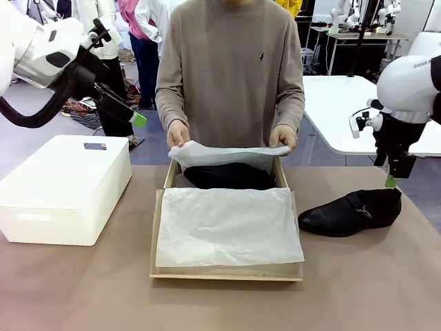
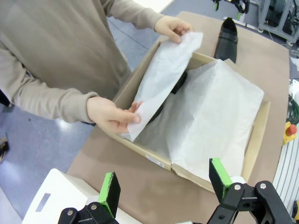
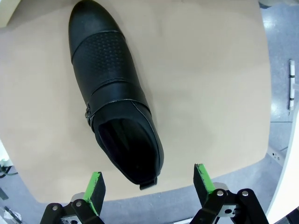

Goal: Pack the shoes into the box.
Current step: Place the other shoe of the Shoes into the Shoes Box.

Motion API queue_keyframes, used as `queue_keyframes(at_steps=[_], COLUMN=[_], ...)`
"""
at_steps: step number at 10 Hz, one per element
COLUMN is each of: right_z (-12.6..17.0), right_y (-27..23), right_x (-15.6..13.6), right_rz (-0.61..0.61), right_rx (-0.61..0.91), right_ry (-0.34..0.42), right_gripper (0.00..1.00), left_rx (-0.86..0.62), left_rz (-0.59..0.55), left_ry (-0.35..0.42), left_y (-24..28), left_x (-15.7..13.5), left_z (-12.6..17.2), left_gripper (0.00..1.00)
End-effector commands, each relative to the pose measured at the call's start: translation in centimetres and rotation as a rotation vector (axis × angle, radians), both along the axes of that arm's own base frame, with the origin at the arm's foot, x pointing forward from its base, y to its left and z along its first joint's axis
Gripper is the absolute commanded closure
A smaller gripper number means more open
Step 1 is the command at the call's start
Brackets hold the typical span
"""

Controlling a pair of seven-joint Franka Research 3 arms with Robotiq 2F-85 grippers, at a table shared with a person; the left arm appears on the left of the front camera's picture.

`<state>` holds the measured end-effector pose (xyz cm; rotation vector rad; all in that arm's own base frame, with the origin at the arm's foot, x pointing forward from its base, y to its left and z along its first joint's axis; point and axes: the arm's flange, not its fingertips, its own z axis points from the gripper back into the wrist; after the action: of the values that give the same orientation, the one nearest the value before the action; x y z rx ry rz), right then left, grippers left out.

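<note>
One shoe [image 1: 229,177] seemingly beneath tissue [image 1: 220,154]

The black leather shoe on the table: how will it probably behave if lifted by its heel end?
The black pointed leather shoe is probably stiff: it keeps its shape standing alone on the tan table. Its smooth upper may slip under a pinch. Gripped at the open heel, the long toe would likely dip.

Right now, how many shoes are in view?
2. One shoe lies on the table, right of the box. The second shoe sits at the box's far end, partly hidden under the lifted tissue.
</note>
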<state>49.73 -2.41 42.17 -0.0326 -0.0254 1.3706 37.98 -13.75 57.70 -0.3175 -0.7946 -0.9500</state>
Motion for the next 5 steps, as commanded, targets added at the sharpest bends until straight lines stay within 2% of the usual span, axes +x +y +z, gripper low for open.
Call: queue_keyframes(at_steps=[1,5], right_z=[-1.5,-3.2], right_y=[-0.6,-0.6], right_x=[-0.5,0.0], right_rz=[0.009,0.009], right_rx=[0.040,0.043], right_ry=[-0.027,-0.006], right_gripper=[0.00,0.00], left_rx=[-0.014,-0.014], left_rz=[-0.018,-0.018], left_ry=[0.002,0.002], left_y=[0.1,0.1], left_x=[0.1,0.1], left_z=[0.0,0.0], left_gripper=[0.00,0.00])
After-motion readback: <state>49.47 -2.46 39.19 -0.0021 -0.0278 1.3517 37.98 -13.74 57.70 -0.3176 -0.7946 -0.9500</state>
